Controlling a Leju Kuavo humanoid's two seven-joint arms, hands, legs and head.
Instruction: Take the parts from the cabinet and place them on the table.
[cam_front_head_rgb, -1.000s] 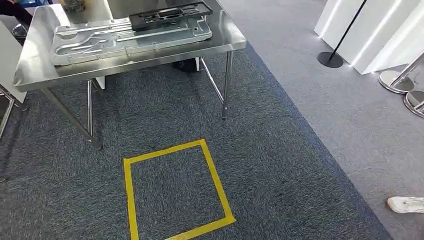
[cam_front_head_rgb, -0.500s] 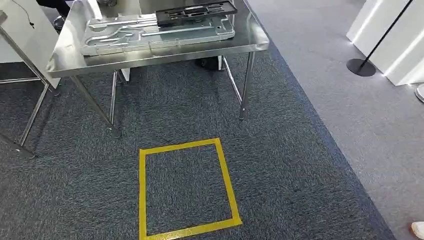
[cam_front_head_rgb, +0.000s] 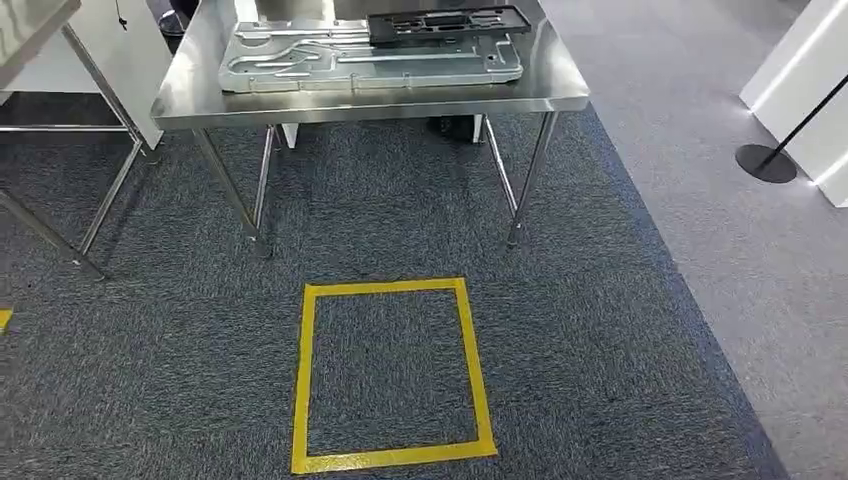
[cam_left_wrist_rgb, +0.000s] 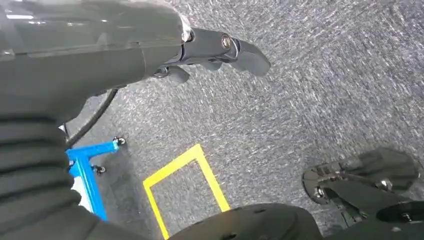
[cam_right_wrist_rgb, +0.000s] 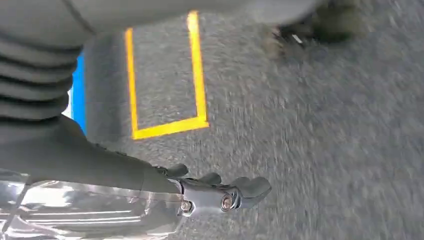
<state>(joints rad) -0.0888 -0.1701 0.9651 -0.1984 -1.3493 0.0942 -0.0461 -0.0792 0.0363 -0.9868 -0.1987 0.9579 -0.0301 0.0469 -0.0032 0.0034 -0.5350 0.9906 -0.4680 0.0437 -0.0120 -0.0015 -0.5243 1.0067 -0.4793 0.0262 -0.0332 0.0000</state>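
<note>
So view swung left, table (cam_front_head_rgb: 560, 95) with two parts (cam_front_head_rgb: 370, 55) centred at top, left hand (cam_left_wrist_rgb: 220, 50) and right hand (cam_right_wrist_rgb: 220, 192) hanging released, nothing carried.

No text, label, brand, number or sign can be read on anything in these views.

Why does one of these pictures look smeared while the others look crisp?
Right wrist view: carpet streaked with motion blur, yellow tape soft. Left wrist view: sharper, slight streaking. Head view: crisp, with glare on the steel table.
</note>
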